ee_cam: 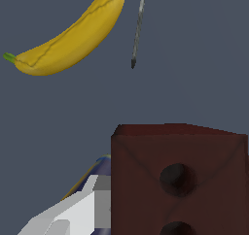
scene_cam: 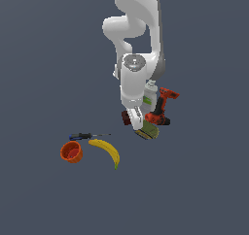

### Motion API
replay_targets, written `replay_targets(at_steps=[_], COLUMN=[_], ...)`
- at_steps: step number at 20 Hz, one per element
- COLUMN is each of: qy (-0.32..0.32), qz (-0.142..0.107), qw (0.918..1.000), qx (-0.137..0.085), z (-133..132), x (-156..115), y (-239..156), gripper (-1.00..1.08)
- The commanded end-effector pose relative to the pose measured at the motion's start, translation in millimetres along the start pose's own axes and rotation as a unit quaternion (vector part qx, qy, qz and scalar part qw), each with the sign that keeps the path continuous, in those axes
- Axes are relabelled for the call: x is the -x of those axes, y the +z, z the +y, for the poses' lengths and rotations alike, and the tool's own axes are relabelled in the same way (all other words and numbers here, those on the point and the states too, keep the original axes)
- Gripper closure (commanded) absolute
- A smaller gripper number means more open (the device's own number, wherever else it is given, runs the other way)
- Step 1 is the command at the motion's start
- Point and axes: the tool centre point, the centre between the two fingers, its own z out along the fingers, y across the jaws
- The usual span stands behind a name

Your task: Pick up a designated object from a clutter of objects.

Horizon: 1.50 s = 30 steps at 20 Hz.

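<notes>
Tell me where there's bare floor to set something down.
Bare floor lies on the exterior view's left of the cup, below the banana, and to the right of the drill. Crowded: under the gripper, among drill, dark red block and potted meat can.

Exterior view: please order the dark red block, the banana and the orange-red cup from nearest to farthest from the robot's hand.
1. Dark red block: right beside the hand, on the exterior view's left of it.
2. Banana: lower in the exterior view and to its left.
3. Orange-red cup: farthest toward the exterior view's left, beyond the banana.
</notes>
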Motion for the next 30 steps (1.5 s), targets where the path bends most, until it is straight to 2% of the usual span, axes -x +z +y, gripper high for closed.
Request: replay_targets(at_steps=[1,20,30], qy=[-0.001,-0.002,-0.003], qz=[0.001,0.002,0.000], qw=[1.0000,1.0000,1.0000], qx=[-0.001,0.000,0.001], z=[3,29,34], x=[18,160,208], y=[-20,-182,-237], gripper=[1.08,1.08,1.08])
